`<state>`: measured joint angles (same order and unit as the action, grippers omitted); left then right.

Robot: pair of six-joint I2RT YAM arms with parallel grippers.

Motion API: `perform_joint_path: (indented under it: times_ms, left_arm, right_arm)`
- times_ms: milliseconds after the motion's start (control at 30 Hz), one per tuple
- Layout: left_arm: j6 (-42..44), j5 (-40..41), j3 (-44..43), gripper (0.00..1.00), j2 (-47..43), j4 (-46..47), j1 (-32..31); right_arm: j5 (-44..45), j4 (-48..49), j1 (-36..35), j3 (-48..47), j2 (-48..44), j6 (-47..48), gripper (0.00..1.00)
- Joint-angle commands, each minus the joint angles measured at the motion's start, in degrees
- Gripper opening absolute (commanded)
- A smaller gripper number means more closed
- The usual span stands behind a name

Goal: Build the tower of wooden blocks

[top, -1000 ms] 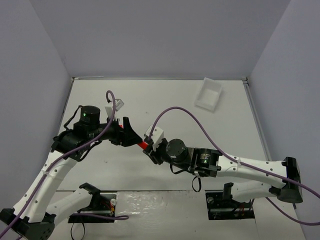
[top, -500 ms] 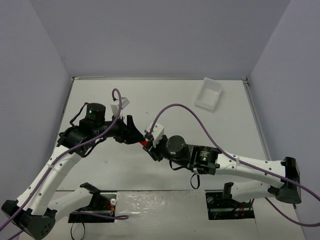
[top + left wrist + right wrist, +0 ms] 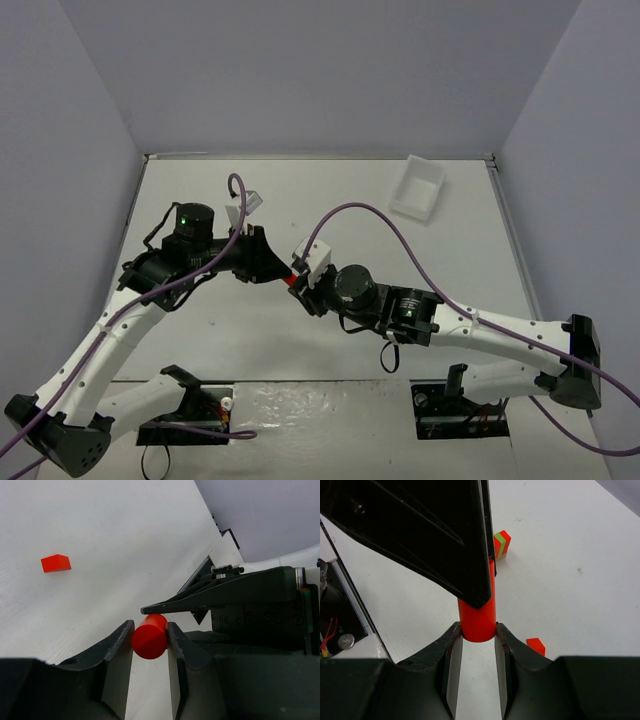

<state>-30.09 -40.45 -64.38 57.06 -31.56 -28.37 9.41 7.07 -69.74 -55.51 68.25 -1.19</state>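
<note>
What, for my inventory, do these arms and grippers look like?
The left arm and right arm have white links and black joint housings, each with a green light. A purple cable runs along each. The left gripper and right gripper are black, with pale pads.

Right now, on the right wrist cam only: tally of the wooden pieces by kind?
Red cylinder: 1
Red-and-green stack: 1
Loose red block: 1
Total: 3
</note>
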Motion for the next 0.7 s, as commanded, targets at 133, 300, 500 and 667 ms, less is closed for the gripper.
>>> perform_joint_path:
  times_ms: [133, 300, 500, 667]
  left_arm:
    - [0.73, 1.64, -2.32, 0.00, 0.78, 3.78, -0.81]
    - [2.73, 8.31, -2.61, 0.00, 0.93, 0.30, -0.79]
    - [5.20, 27.30, -6.37, 0.00, 4.04, -8.86, -0.63]
    - [4.99, 40.35, -9.01, 0.00, 7.09, -10.72, -0.63]
  right_arm:
    - [-0.44, 6.02, 1.53, -1.19, -0.31, 0.14, 0.34]
    - [-1.04, 5.84, 2.26, -0.38, -0.61, -0.28, 0.79]
    - [1.00, 3.90, 4.32, 2.81, -2.93, -2.90, 0.92]
    - [3.95, -1.88, 9.23, 4.46, -5.77, -6.01, 0.98]
